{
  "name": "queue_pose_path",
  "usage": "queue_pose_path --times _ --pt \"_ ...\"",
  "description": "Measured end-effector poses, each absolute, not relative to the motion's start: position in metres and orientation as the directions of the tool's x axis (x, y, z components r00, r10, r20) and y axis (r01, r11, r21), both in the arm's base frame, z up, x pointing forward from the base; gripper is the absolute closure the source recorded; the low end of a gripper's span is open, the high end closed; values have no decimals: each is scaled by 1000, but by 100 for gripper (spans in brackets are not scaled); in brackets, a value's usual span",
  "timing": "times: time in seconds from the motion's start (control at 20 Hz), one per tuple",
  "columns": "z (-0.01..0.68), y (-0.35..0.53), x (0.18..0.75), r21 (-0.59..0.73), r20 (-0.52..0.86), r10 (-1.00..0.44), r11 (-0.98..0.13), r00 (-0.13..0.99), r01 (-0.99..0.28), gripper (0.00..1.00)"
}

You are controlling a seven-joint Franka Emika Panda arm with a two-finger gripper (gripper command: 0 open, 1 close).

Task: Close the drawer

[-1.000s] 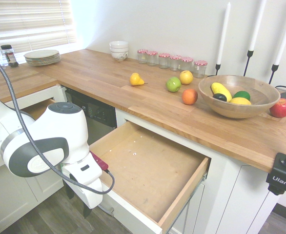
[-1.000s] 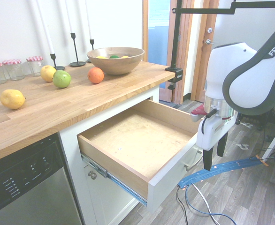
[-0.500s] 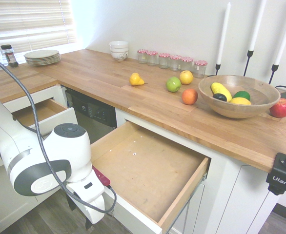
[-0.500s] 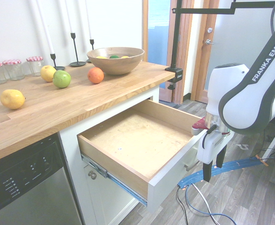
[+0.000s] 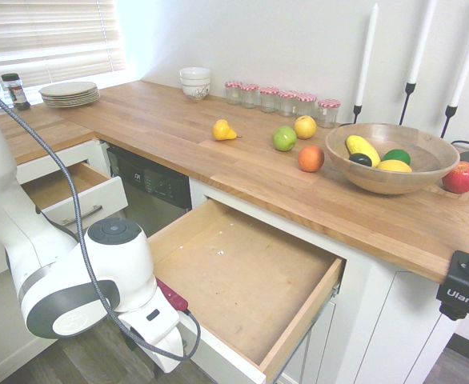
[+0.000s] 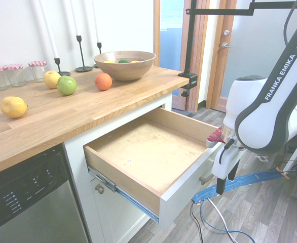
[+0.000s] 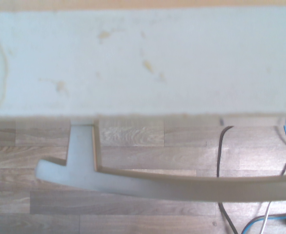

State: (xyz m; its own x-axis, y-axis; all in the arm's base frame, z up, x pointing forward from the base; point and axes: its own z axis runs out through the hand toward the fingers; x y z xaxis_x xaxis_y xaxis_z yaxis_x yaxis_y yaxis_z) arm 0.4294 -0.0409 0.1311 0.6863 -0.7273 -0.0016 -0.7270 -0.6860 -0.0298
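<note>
Drawer [image 5: 246, 272] pulled open, fruit bowl [image 5: 390, 160] on wooden counter [image 5: 258, 172], white arm [image 5: 74, 280]

White wall [image 5: 274, 48] stood behind wood countertop [image 5: 106, 116]. Pale slatted blinds [image 5: 46, 40] covered window at corner, bright light washing wall beside them. Dark-fronted dishwasher [image 6: 34, 197] sat under counter, next to white cabinet [image 6: 120, 215]. Grey wood-look floor [image 6: 260, 202] ran toward wood-framed doors [image 6: 239, 55], panes pale, perhaps frosted glass. Narrower white-fronted drawer [image 5: 90, 204] stood open near corner.
</note>
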Motion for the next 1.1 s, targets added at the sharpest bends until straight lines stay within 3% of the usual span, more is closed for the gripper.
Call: queue_pose_path --times 1.1 --pt "122 -47 441 -53 29 -717 -697 697 -715 100"
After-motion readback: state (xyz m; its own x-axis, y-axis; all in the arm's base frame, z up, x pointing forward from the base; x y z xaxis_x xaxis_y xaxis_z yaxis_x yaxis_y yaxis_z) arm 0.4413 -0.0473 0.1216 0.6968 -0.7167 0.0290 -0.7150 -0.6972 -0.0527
